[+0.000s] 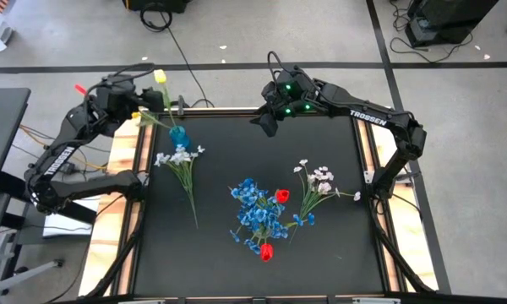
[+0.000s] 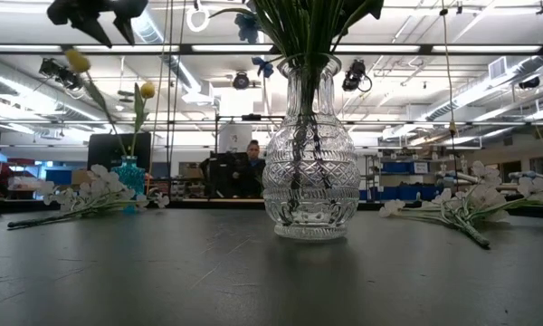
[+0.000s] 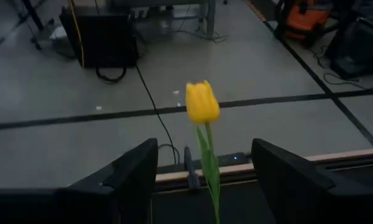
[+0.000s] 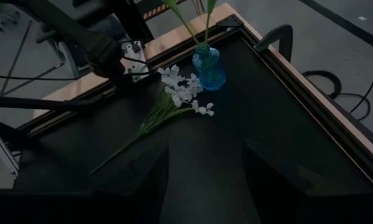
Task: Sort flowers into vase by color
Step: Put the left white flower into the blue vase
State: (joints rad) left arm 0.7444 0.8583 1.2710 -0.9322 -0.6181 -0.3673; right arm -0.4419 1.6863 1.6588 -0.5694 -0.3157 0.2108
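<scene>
risk: my left gripper (image 3: 205, 180) stands apart around yellow tulip (image 3: 202, 102) in blue vase (image 1: 178, 134), upper left | cause: retreating could snag stem, tip vase | right gripper (image 4: 205, 180) apart, idle

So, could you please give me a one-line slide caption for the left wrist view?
Left gripper, fingers open, either side of a yellow tulip standing upright.

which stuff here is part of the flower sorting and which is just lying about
Part of the job:
- yellow tulips in the blue vase
- white sprig beside it
- blue bunch, red tulips
- second white sprig
- clear vase
- left gripper, open; right gripper, open

Lying about:
- floor cables
- orange gear
</scene>
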